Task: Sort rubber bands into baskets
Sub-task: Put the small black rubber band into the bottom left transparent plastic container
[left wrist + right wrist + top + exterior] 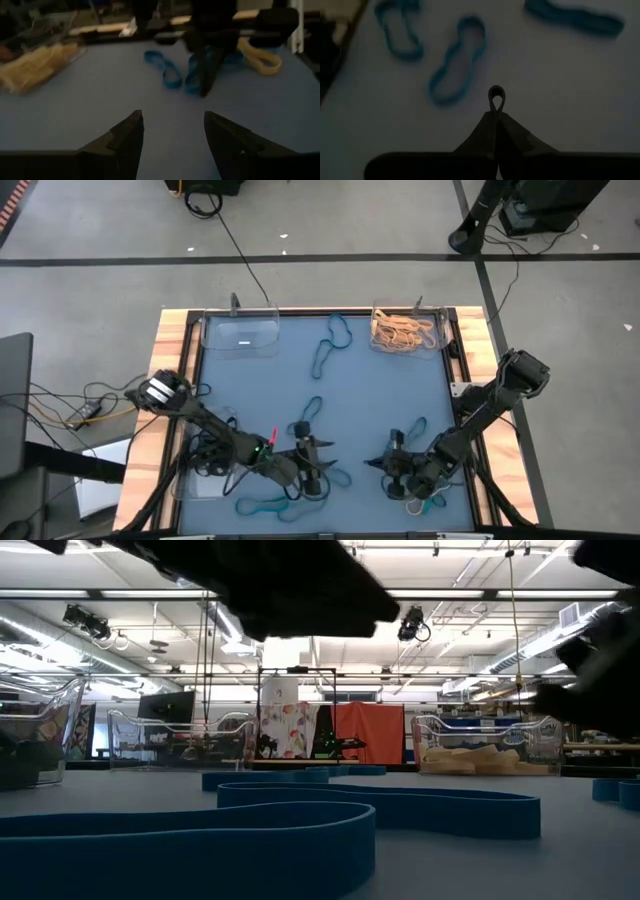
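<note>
Blue rubber bands [322, 360] lie scattered on the blue mat, and several tan ones fill the far right basket [405, 330]. The far left basket [240, 335] is clear, and I see no bands in it. My right gripper [496, 114] is near the table's front right, shut on a thin band whose small loop [496, 97] looks dark here. My left gripper [172, 117] stands open near the front middle, well above the mat. It faces the right gripper [204, 75] and has nothing between its fingers. My right gripper pinches a thin rubber band between its two fingertips. Only a small loop of it [496, 95] sticks out past the tips. The fingers slant down toward the mat. The rest of the band is hidden between the fingers.
More blue bands lie near the front edge [260, 505] and between the arms [165, 70]. A tan band [260, 55] lies in front of the right gripper. Black cables and a third clear basket [200, 470] sit under the left arm. Wooden table edges [170, 350] frame the mat.
</note>
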